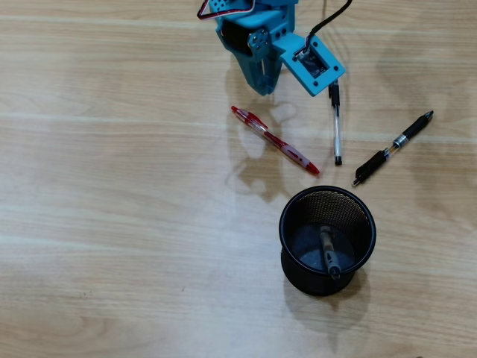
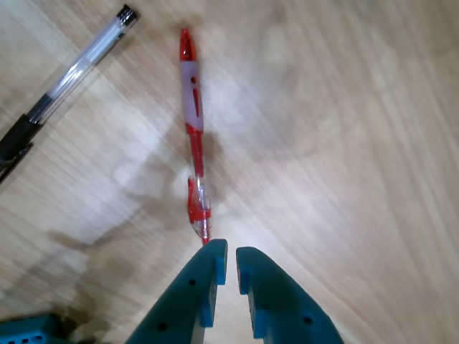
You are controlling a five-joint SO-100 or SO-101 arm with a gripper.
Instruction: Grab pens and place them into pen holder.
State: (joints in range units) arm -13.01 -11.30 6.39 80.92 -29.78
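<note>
Teal gripper (image 2: pixel 228 261) nearly closed and empty, its tips just short of the red-and-clear pen (image 2: pixel 194 122).

I see one pen (image 1: pixel 328 252) leaning inside the black mesh pen holder (image 1: pixel 367 216); the clear pen with black cap (image 1: pixel 336 123) and the black pen (image 1: pixel 393 147) lie on the wooden table (image 1: pixel 112 186).
</note>
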